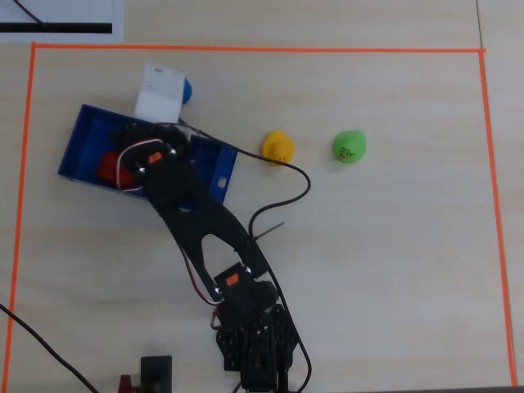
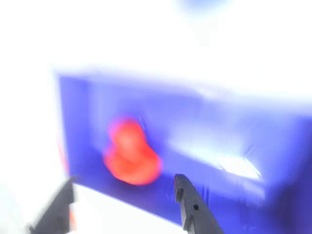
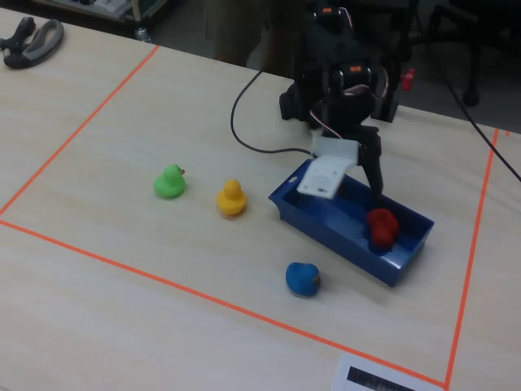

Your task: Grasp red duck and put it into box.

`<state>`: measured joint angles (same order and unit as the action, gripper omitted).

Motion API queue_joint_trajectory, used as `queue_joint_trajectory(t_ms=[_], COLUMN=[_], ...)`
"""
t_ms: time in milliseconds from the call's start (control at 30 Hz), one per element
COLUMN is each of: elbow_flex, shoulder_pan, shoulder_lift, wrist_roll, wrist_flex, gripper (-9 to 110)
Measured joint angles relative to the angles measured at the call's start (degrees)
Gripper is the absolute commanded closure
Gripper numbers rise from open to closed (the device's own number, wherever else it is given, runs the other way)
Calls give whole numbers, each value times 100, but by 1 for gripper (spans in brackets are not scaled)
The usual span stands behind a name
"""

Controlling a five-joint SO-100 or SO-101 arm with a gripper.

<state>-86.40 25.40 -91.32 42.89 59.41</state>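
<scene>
The red duck [image 1: 107, 166] lies inside the blue box [image 1: 82, 131], near its left end in the overhead view. It shows blurred in the wrist view [image 2: 129, 153] on the box floor [image 2: 219, 126], and in the fixed view [image 3: 381, 226] inside the box [image 3: 326, 236]. My gripper [image 3: 350, 183] hangs over the box, open and empty, with two black jaws and a white bracket above them. In the wrist view the gripper [image 2: 124, 181] stands open just behind the duck and does not touch it. In the overhead view the gripper [image 1: 135, 123] is partly hidden by the arm.
A yellow duck [image 1: 277, 146] and a green duck [image 1: 350, 146] stand to the right of the box. A blue duck [image 1: 187, 90] sits beside the box's far side, by the white bracket. A black cable [image 1: 286, 196] loops near the arm. Orange tape [image 1: 246, 49] frames the table.
</scene>
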Motion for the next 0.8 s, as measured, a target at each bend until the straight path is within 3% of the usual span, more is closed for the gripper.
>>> queue_joint_trajectory(t_ms=[233, 700, 800], elbow_flex=[-1327, -8332, -9053], shoulder_pan=[-1503, -2777, -2900], shoulder_lift=[-2355, -8060, -8622], wrist_roll=[976, 3753, 3885], wrist_flex=[-1433, -6267, -6504], gripper=[101, 101, 101])
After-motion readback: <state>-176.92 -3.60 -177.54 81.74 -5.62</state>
